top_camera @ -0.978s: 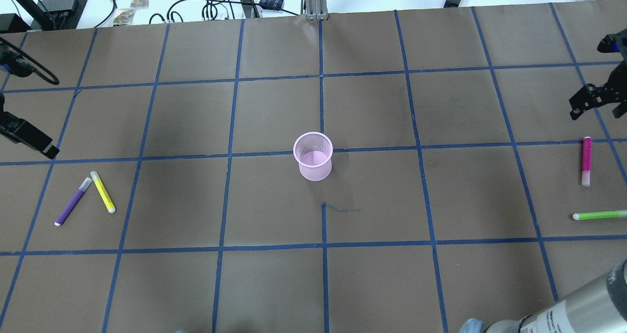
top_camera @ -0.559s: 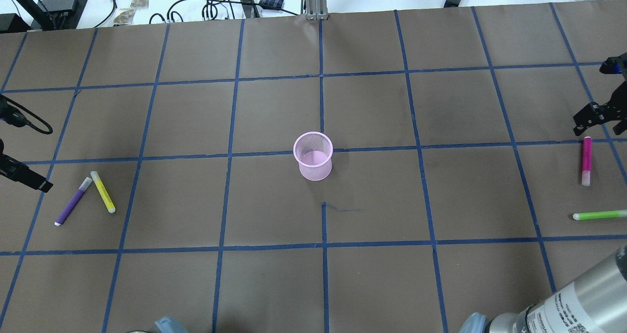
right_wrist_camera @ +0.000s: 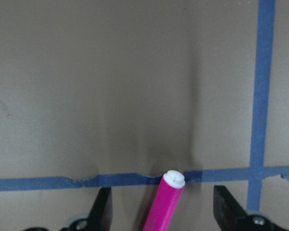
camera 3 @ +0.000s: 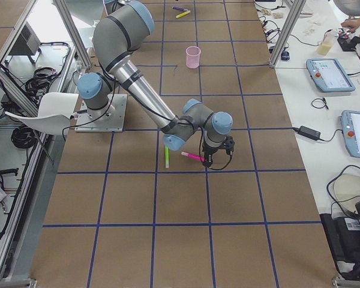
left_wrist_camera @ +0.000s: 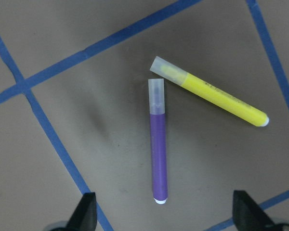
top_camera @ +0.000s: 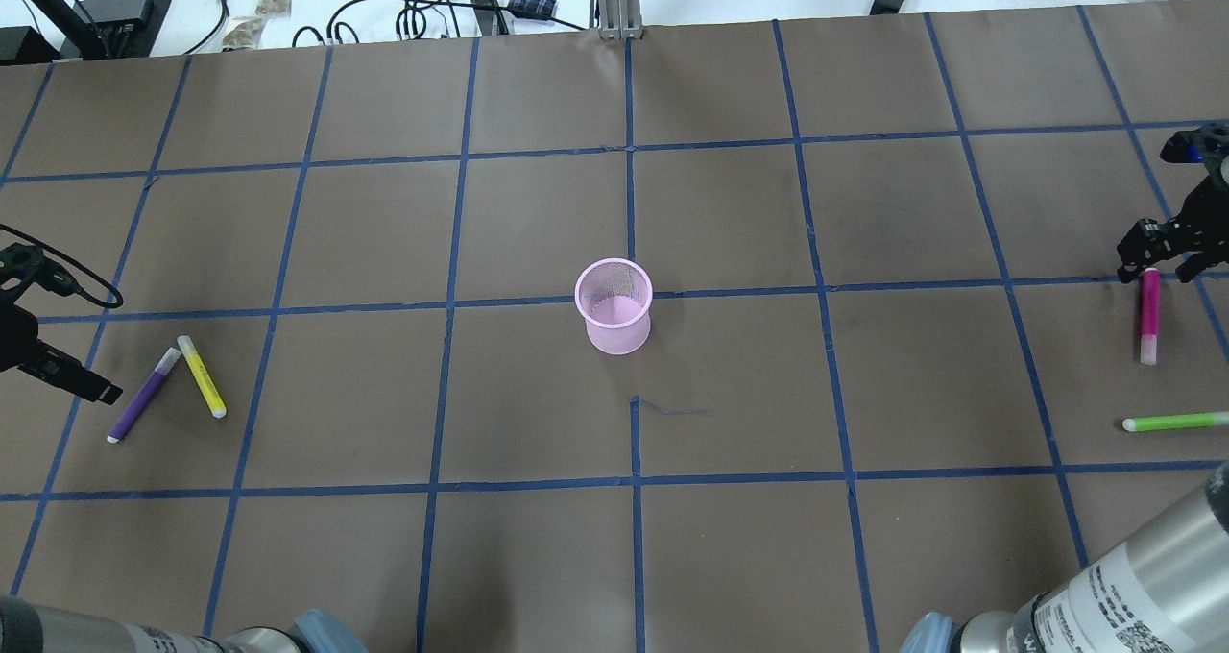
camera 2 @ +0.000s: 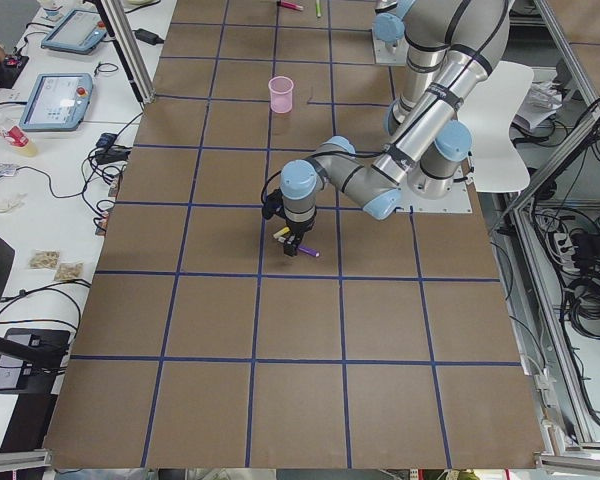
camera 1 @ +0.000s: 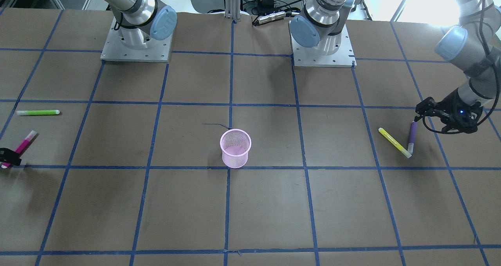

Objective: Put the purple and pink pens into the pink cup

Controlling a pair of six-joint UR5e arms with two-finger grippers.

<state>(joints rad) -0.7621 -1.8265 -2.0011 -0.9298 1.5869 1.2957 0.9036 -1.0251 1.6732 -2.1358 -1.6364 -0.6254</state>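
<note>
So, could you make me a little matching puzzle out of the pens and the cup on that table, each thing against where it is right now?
Things:
1. purple pen
2. pink pen
3. green pen
4. pink cup

Places:
a. upright and empty, mid-table
b. cap end close to that of the yellow pen, making a V
c. one end between the open fingers of the right claw
d. flat on the robot's right side, no claw over it

Pairs: 1-b, 2-c, 3-d, 4-a.
</note>
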